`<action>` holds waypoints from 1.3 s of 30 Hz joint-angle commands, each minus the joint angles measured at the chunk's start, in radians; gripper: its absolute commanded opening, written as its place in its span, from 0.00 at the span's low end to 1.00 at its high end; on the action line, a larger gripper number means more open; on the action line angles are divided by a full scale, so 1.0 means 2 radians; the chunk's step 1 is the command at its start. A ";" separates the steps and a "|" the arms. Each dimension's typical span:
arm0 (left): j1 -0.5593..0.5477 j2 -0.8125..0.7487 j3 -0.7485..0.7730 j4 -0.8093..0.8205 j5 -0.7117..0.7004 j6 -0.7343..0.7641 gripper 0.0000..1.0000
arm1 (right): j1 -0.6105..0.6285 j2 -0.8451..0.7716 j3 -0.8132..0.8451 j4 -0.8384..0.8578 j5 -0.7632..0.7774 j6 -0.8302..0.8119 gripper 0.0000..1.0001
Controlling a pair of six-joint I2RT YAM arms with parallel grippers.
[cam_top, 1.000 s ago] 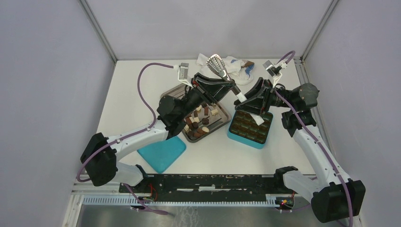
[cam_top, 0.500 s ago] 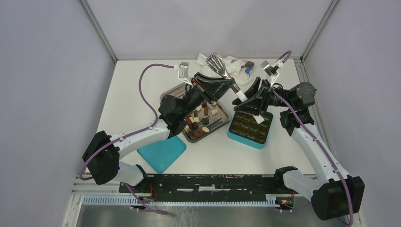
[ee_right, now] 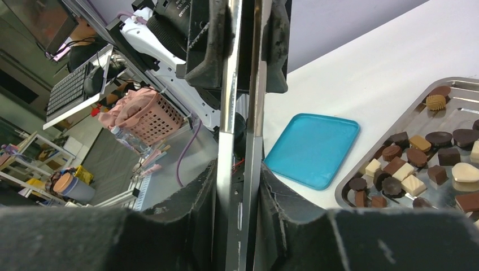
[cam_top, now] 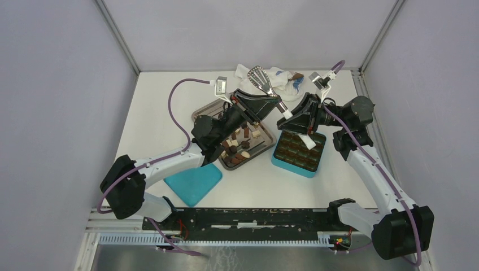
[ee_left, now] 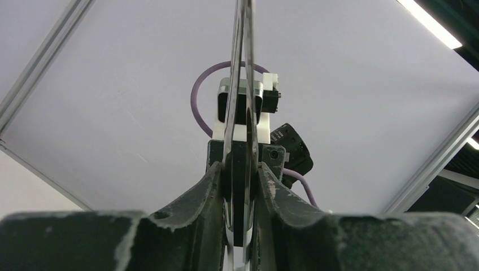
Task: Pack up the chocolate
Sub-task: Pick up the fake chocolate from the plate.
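Several dark, light brown and cream chocolate pieces (cam_top: 240, 148) lie in a metal tray (cam_top: 204, 110); the right wrist view shows these chocolate pieces (ee_right: 421, 158) too. Metal tongs (cam_top: 262, 82) hang in the air between tray and teal box (cam_top: 299, 149), slotted head toward the back. My left gripper (cam_top: 275, 103) is shut on the tongs' arms (ee_left: 242, 84). My right gripper (cam_top: 294, 121) is shut on the same tongs (ee_right: 240, 141) nearer their handle end. In the wrist views the left gripper (ee_left: 242, 186) and right gripper (ee_right: 238, 192) press both arms together.
The teal box holds rows of empty dark compartments. Its teal lid (cam_top: 193, 182) lies flat at the near left, also seen as the lid (ee_right: 313, 148) beside the tray rim (ee_right: 361, 183). A crumpled white cloth (cam_top: 282, 79) lies at the back.
Both arms and the tongs have barely moved. The right gripper narrowed a little on the tongs.
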 commanded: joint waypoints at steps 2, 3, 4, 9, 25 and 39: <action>0.002 0.001 -0.004 0.042 -0.012 -0.021 0.39 | 0.003 -0.001 0.007 0.016 0.005 0.000 0.32; 0.001 0.002 -0.006 0.046 -0.012 -0.023 0.42 | 0.003 -0.001 0.006 0.015 0.005 0.001 0.32; 0.001 0.003 -0.009 0.048 -0.012 -0.025 0.46 | 0.003 -0.001 0.006 0.014 0.006 0.001 0.33; 0.001 0.011 -0.017 0.062 -0.012 -0.038 0.61 | 0.003 0.004 0.001 0.012 0.009 0.005 0.39; 0.002 0.031 -0.033 0.094 -0.002 -0.060 0.84 | 0.002 0.019 -0.006 0.010 0.013 0.007 0.47; 0.001 -0.145 -0.179 -0.015 -0.042 0.047 1.00 | -0.004 0.025 0.005 -0.026 0.012 -0.037 0.12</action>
